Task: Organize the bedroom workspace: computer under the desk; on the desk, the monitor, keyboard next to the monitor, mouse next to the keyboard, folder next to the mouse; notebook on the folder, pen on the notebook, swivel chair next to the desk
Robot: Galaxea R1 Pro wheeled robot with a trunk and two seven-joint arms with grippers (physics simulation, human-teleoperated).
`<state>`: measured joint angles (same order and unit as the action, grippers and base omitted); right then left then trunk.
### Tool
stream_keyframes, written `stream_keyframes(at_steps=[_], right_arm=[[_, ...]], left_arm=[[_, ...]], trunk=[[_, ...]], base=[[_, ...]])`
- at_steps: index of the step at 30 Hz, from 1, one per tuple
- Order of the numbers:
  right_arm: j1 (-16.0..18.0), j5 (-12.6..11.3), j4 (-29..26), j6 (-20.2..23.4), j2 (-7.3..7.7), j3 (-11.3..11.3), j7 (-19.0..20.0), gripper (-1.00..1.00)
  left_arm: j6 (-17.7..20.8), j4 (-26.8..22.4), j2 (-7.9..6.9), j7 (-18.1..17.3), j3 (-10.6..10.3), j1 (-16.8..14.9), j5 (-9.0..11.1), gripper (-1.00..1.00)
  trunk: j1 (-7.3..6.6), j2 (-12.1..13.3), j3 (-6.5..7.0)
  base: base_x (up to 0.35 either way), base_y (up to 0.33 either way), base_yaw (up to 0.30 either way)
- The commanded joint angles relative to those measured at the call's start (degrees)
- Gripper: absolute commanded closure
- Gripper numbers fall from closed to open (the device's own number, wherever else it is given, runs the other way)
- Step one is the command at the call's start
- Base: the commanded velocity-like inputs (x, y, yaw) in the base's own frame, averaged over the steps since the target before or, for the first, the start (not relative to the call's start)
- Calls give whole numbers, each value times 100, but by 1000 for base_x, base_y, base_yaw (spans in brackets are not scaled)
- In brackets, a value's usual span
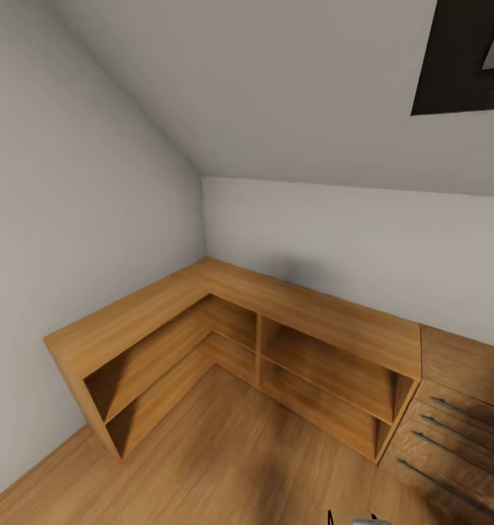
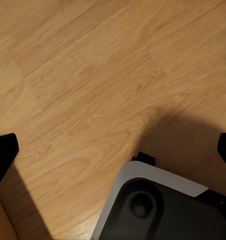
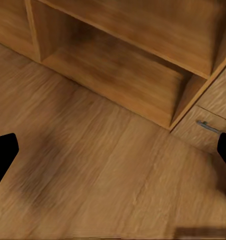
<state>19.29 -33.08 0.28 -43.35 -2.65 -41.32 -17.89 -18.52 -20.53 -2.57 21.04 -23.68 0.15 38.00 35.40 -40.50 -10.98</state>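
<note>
Wooden corner shelving (image 1: pixel 232 328) and bare floor (image 1: pixel 225 452) lie ahead, no desk things among them, so which arm sits nearer is unknowable; left pincer (image 2: pixel 113 152) and right pincer (image 3: pixel 113 155) hang apart, empty.

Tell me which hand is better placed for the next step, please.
Neither yet: no task item is in view. The right hand faces the low wooden shelf unit; the left hand looks down at the floor. Both are open.

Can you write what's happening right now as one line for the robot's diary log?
view: wooden corner shelf unit, drawers | floor: wood | left gripper: open | right gripper: open | holding: nothing
</note>
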Motion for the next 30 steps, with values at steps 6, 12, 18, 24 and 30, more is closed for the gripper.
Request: stream_keyframes(at_steps=[6,12,18,24,30], right_arm=[[5,-304,-1,367,-94,-51,-31,-100],[5,-327,-5,401,-101,-52,-30,-100],[5,-330,-7,406,-98,-52,-30,-100],[5,-330,-8,406,-98,-49,-30,-100],[5,-330,-10,406,-97,-43,-27,-100]], left_arm=[[-11,-14,-7,41,-49,2,41,-100],[-11,-14,-7,41,-49,2,41,-100],[-11,-15,-7,41,-49,2,41,-100],[-11,-17,-7,41,-49,2,41,-100],[-4,-13,-7,41,-49,2,41,-100]], trunk=[[4,-6,-39],[4,-6,-91],[4,-6,-146],[4,-6,-201],[4,-6,-252]], base=[[305,95,-200],[313,36,-49],[315,81,-7],[285,128,-1],[80,31,-38]])
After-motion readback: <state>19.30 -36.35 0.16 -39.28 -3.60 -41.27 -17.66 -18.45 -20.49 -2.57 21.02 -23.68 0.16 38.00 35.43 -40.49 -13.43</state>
